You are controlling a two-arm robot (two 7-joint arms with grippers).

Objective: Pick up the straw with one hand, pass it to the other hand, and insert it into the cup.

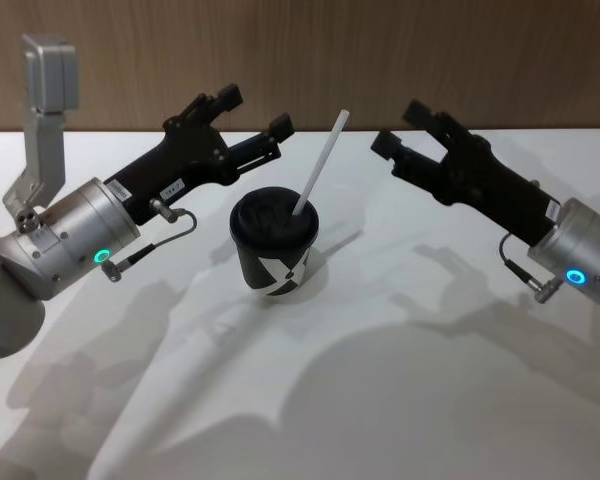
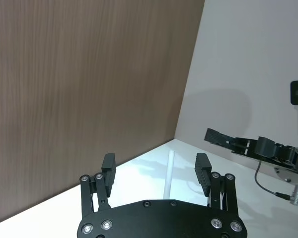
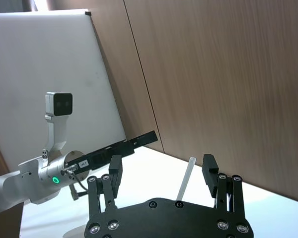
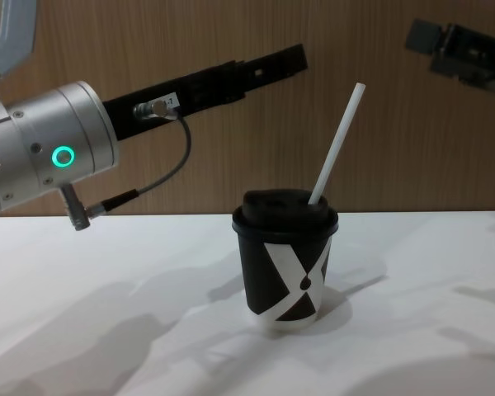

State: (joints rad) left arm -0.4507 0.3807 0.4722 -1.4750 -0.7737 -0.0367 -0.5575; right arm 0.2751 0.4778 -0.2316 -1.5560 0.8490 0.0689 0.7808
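In your head view, the cup [image 1: 273, 247] stands upright on the white table [image 1: 400, 380], the straw [image 1: 318, 165] leaning from its lid. Your left gripper [image 1: 252, 113] hovers left of the straw with fingers spread, holding nothing; your right gripper [image 1: 398, 128] hangs to the right, also spread and empty.

Left wrist: fingers [image 2: 108, 171] apart, straw [image 2: 170, 171] between and beyond them.

Right wrist: the same, straw [image 3: 185, 177] untouched.

Chest: straw [image 4: 337, 144] in the cup [image 4: 285, 260].

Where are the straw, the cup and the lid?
straw [image 4: 337, 142], chest view, middle of its stem.
cup [image 4: 264, 276], chest view, black side wall by the white X.
lid [image 1: 272, 218], head view, domed top.
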